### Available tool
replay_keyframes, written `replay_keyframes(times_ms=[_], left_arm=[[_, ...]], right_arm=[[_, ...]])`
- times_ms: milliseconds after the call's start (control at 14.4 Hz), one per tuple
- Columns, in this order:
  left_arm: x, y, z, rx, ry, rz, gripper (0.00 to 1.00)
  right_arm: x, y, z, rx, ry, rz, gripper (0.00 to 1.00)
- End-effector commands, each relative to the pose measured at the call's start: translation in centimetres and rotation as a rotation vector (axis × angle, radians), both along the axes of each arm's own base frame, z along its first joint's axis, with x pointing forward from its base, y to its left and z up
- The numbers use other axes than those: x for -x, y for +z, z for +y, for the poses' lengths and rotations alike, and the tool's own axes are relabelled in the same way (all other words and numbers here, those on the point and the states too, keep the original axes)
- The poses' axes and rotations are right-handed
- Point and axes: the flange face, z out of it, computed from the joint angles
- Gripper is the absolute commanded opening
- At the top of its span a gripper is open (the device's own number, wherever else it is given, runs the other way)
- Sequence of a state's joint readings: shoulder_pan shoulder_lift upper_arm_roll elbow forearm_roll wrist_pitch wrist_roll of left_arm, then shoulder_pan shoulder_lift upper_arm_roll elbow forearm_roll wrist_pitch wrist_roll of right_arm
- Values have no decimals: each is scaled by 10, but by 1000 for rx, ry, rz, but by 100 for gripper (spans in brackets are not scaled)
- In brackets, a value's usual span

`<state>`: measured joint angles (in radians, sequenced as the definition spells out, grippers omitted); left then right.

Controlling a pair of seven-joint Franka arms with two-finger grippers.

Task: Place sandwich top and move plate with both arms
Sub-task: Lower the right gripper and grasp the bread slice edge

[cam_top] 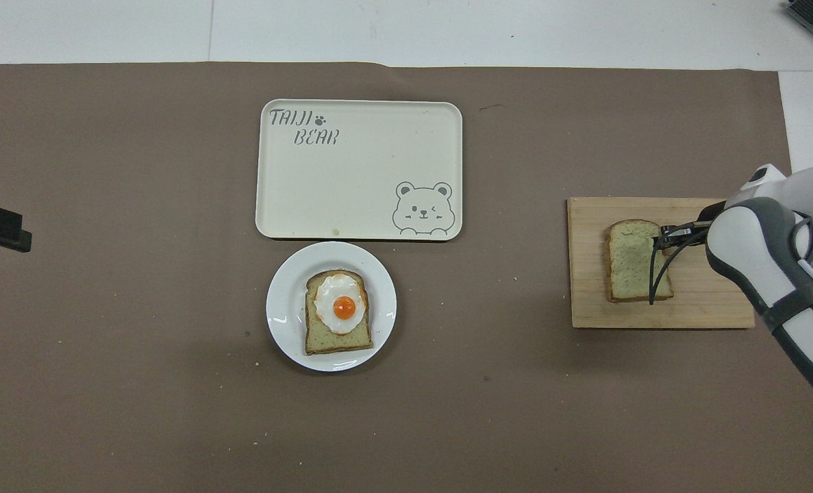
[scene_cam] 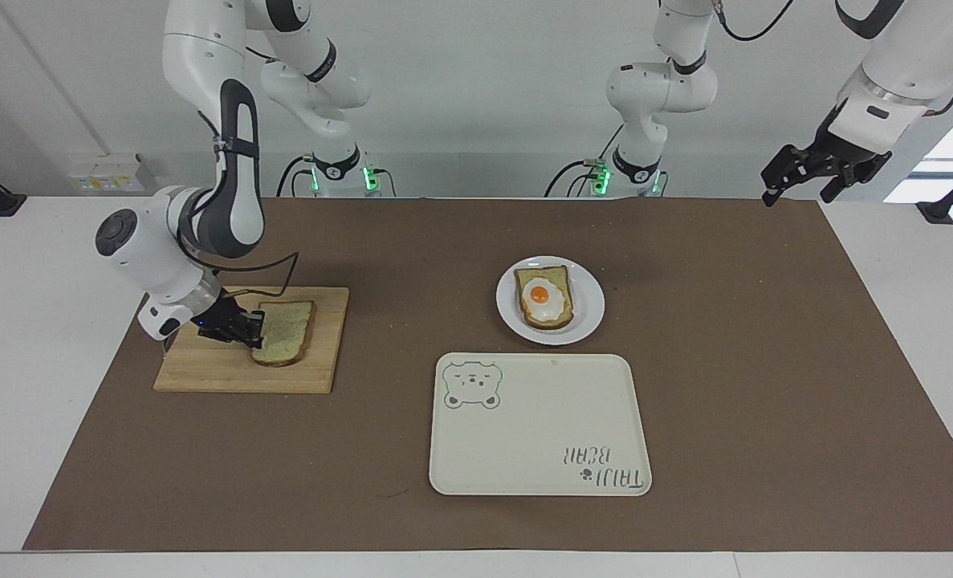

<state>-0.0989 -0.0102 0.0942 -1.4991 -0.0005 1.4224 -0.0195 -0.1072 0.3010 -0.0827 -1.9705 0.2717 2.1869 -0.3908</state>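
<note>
Brown matting covers the white tabletop (scene_cam: 59,449). From the facing view, the right gripper (scene_cam: 245,331) is down on the wooden cutting board (scene_cam: 203,371), jaws closed on the edge of the sandwich top (scene_cam: 287,331); the left gripper (scene_cam: 813,172) waits raised over its end, jaws apart. Overhead, the plate (cam_top: 283,308) holding egg-topped bread (cam_top: 338,316) sits just beside the bear tray (cam_top: 358,171), nearer the robots, and well apart from the board (cam_top: 653,315) bearing the sandwich top (cam_top: 629,263).

Wooden cutting board (scene_cam: 251,353), glossy white plate (scene_cam: 588,309)
</note>
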Motion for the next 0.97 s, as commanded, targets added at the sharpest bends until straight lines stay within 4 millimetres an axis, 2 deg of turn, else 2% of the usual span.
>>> replay_keyframes(times_ms=[0,348,905], left_arm=[[6,2,2,-19,-4,3,100],[7,2,3,-19,-2,3,100],[7,2,3,-19,-2,3,100]], right_arm=[[-5,0,5,1,-7,-20,0],[-11,23,9,-18,6,-3,0],[-18,97,18,-88,52,55,0]])
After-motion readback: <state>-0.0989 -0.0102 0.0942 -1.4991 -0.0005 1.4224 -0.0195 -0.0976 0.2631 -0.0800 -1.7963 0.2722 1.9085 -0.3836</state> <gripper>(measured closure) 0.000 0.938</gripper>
